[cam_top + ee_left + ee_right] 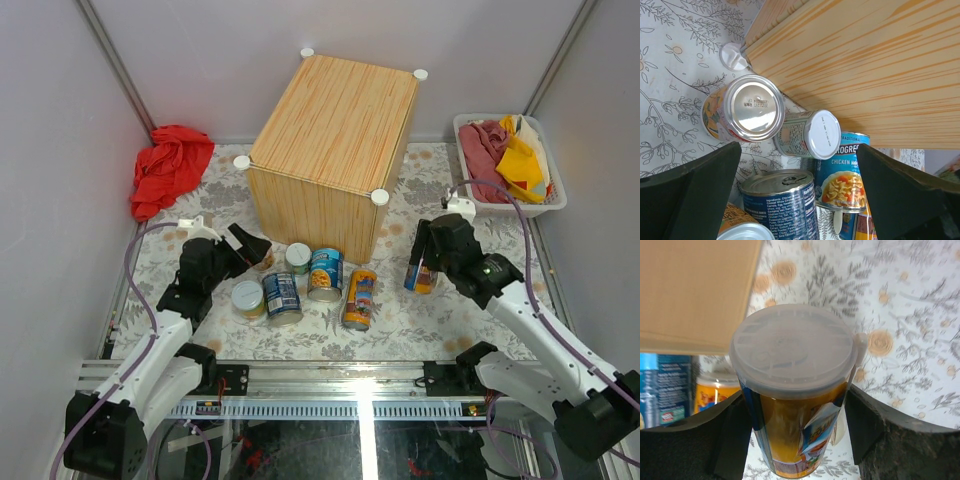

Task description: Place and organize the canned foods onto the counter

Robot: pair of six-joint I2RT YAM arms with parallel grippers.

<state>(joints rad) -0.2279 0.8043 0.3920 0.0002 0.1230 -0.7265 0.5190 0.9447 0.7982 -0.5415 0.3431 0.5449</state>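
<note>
Seven cans [326,273], one counter [335,110], one basket [512,208], one red cloth [170,165].

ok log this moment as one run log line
left gripper open by grouped cans | right gripper shut on tall can | counter holds none yet

Plain pale lilac walls [200,50] rise around a white floral tablecloth [420,325].

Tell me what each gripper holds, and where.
Right gripper grips the tall orange-blue can by its sides, just below the lid. Left gripper is open, holding nothing.
</note>
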